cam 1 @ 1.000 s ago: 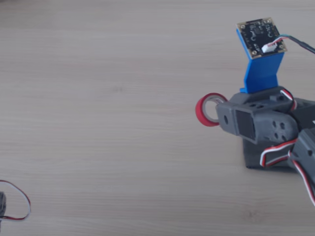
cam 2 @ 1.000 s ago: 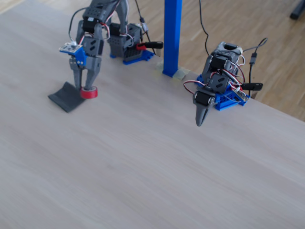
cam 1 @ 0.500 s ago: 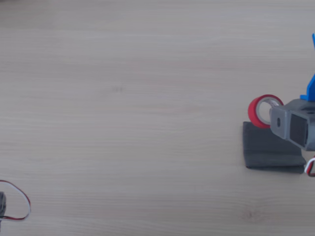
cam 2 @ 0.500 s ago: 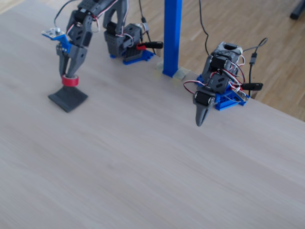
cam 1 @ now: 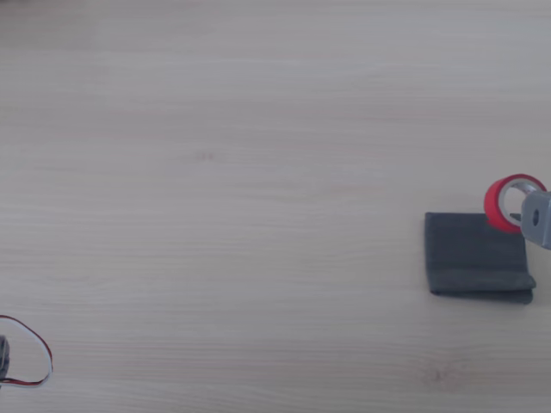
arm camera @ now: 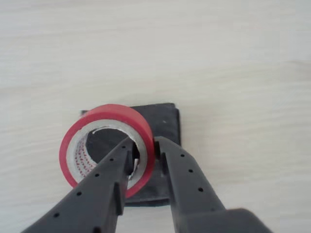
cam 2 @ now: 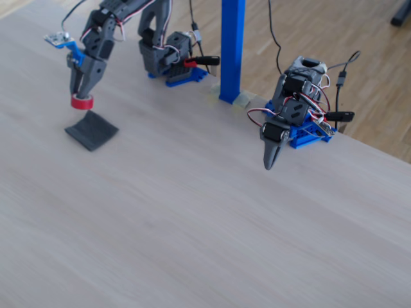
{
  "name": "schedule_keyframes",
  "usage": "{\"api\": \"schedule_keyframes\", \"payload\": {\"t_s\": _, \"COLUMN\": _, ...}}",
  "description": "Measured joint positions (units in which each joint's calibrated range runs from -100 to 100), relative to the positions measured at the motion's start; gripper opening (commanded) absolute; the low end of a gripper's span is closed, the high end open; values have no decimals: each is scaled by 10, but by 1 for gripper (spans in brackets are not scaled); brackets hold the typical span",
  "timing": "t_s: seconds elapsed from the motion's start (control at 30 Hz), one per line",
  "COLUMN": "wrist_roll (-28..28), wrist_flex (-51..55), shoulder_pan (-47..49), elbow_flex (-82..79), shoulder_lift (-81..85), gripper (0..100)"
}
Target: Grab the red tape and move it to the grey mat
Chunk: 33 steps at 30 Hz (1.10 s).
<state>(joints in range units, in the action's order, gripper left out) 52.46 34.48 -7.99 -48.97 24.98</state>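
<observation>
The red tape is a small roll with a whitish core, held upright in my gripper. One finger is inside the hollow centre and the other is outside, so the jaws are shut on the roll's wall. The grey mat lies flat directly beneath the tape. In the other view the tape hangs over the mat's top right corner, with the gripper at the right edge. In the fixed view the gripper holds the tape just above the mat, apart from it.
A second arm stands folded at the table's far right edge, its gripper pointing down. A blue post rises between the two arm bases. A thin red wire loop shows at the bottom left of the other view.
</observation>
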Motion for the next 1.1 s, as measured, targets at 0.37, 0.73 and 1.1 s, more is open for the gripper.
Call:
{"api": "schedule_keyframes", "payload": {"t_s": 0.37, "wrist_roll": 1, "wrist_flex": -56, "shoulder_pan": -22, "elbow_flex": -3, "shoulder_lift": -80, "gripper": 2}}
{"api": "schedule_keyframes", "payload": {"t_s": 0.73, "wrist_roll": -2, "wrist_flex": -122, "shoulder_pan": -22, "elbow_flex": -4, "shoulder_lift": -166, "gripper": 3}}
{"api": "schedule_keyframes", "payload": {"t_s": 1.1, "wrist_roll": -2, "wrist_flex": -127, "shoulder_pan": -3, "elbow_flex": 2, "shoulder_lift": -216, "gripper": 13}}
